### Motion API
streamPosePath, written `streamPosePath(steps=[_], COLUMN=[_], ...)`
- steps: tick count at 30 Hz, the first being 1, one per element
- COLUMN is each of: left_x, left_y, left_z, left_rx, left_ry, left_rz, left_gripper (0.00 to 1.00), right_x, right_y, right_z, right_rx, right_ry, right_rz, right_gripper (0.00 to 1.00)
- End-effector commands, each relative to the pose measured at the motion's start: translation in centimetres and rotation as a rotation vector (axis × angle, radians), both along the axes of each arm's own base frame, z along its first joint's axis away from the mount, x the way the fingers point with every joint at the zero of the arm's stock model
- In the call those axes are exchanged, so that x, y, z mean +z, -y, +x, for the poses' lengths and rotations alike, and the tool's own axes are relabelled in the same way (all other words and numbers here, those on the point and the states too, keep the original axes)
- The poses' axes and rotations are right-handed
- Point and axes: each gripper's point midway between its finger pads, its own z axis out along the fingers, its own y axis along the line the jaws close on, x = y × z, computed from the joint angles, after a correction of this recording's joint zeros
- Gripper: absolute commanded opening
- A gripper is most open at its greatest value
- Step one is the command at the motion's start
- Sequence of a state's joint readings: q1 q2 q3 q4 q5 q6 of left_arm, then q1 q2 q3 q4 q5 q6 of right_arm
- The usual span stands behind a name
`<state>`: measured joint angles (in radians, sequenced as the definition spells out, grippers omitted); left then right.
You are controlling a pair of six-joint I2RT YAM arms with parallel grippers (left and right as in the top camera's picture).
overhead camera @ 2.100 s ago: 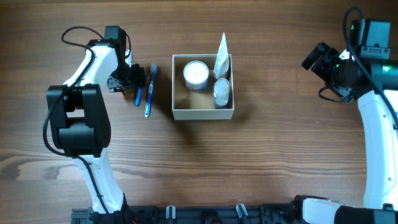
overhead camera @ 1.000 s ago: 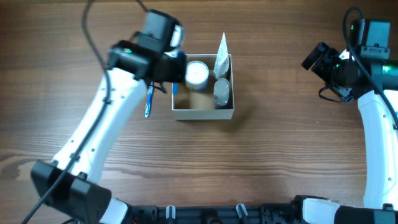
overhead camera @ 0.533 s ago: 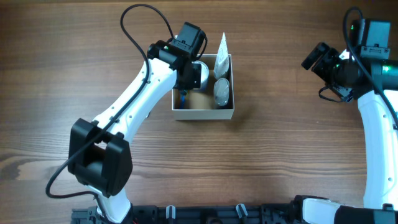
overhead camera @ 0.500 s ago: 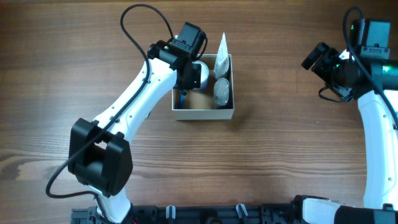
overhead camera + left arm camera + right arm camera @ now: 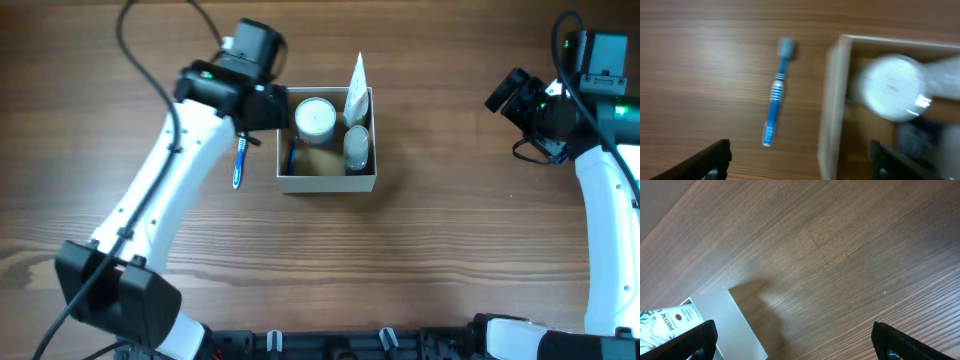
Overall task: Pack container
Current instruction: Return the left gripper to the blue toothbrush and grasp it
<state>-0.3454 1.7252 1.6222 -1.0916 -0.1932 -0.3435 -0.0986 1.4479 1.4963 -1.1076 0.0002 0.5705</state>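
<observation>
The left arm [image 5: 165,190] is wearing smooth white shells between bulky black joints, and a black camera block [image 5: 250,42] is capping its wrist. A thin black cable [image 5: 121,35] is trailing off its upper link. The right arm [image 5: 605,220] is showing the same white-and-black scheme, with small green lights [image 5: 572,42] glowing on its dark wrist housing. In both wrist views the fingers [image 5: 707,161] are showing matte black.
</observation>
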Motion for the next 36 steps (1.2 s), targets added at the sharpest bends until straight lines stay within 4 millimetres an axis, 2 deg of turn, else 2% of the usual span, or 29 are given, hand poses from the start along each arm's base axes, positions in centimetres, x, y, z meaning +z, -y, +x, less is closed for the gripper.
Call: streamPosePath(steps=[1,2,3,4,7,10,16,21,24,27,30,33,36], left_x=[-5.1,-6.3,-8.5,-9.7,-13.1,-15.9,-19.0,-19.7,-19.8,-19.8,-19.8,-19.7,-18.4], left_y=[-3.0,-3.3,-3.8,-4.4,-5.6,-5.9,-5.6,-5.2,-5.1,-5.0,-4.9,-4.9,-4.9], left_z=[0.6,0.8,1.1,1.3,1.9,2.0,2.6,3.1,3.3,3.2,2.8,2.2,1.9], left_rx=[0.003,-0.016,-0.052,-0.045,-0.044,-0.087,-0.149,-0.155,-0.156,-0.152,-0.154,-0.127,-0.116], left_ry=[-0.139,-0.168,-0.217,-0.245,-0.3,-0.35,-0.374,-0.36,-0.353,-0.358,-0.371,-0.393,-0.391], left_rz=[-0.017,-0.034,-0.046,-0.04,-0.038,-0.032,-0.023,-0.043,-0.046,-0.051,-0.062,-0.07,-0.073], left_gripper=[0.92,0.93,0.88,0.87,0.81,0.76,0.71,0.63,0.5,0.33,0.05,0.04,0.04], right_x=[-0.1,-0.1,-0.1,-0.1,-0.1,-0.1,-0.1,-0.1,-0.1,-0.1,-0.1,-0.1,-0.1], right_y=[0.1,0.1,0.1,0.1,0.1,0.1,0.1,0.1,0.1,0.1,0.1,0.1,0.1], right_z=[0.1,0.1,0.1,0.1,0.1,0.1,0.1,0.1,0.1,0.1,0.1,0.1,0.1], right_rx=[0.014,0.013,0.013,0.014,0.013,0.013,0.014,0.014,0.014,0.013,0.014,0.014,0.014], right_ry=[-0.003,-0.003,-0.003,-0.003,-0.003,-0.003,-0.003,-0.003,-0.003,-0.003,-0.003,-0.003,-0.003], right_rz=[-0.007,-0.007,-0.007,-0.007,-0.007,-0.007,-0.007,-0.007,-0.007,-0.007,-0.007,-0.007,-0.007], right_gripper=[1.0,1.0,1.0,1.0,1.0,1.0,1.0,1.0,1.0,1.0,1.0,1.0,1.0])
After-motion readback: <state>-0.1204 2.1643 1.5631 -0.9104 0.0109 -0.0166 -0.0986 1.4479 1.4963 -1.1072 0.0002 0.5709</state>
